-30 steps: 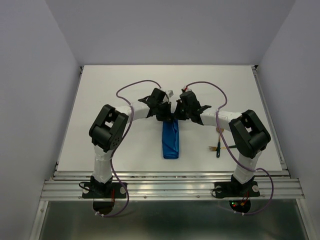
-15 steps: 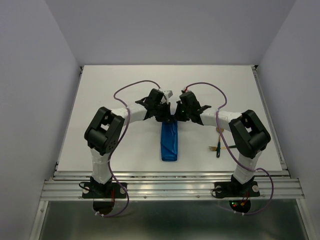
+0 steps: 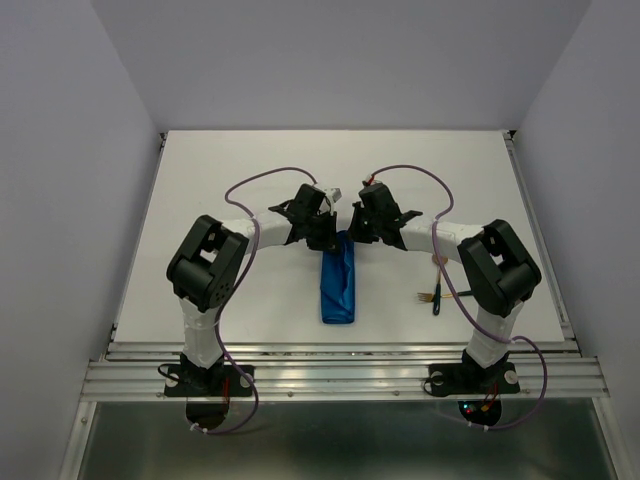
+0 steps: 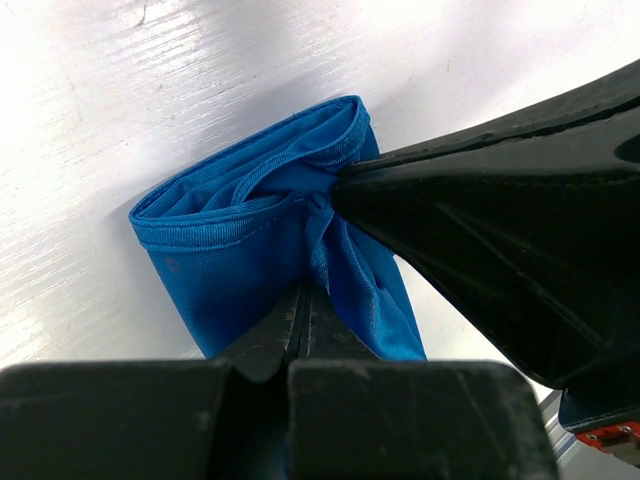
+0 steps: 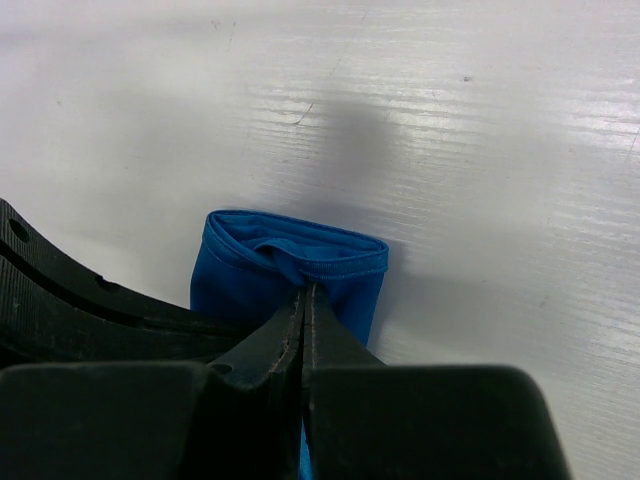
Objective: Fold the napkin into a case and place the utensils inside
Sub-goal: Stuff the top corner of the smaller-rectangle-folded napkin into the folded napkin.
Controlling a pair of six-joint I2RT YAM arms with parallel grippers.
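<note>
We pinch the case at its twelve-o'clock mouth with left gripper and right gripper. The utensils lie at its three o'clock.

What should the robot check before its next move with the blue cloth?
1. Left hand pinching the far end of the bright blue folded cloth napkin: ok.
2. Right hand pinching that same end: ok.
3. Napkin folded into a narrow strip: ok.
4. Pocket open wide enough for cutlery: cannot tell.
5. Gold-headed, green-handled utensils inside the napkin: not ok, they lie on the white table beside the right arm.
6. Hands not bumping each other: cannot tell, they are very close.
</note>
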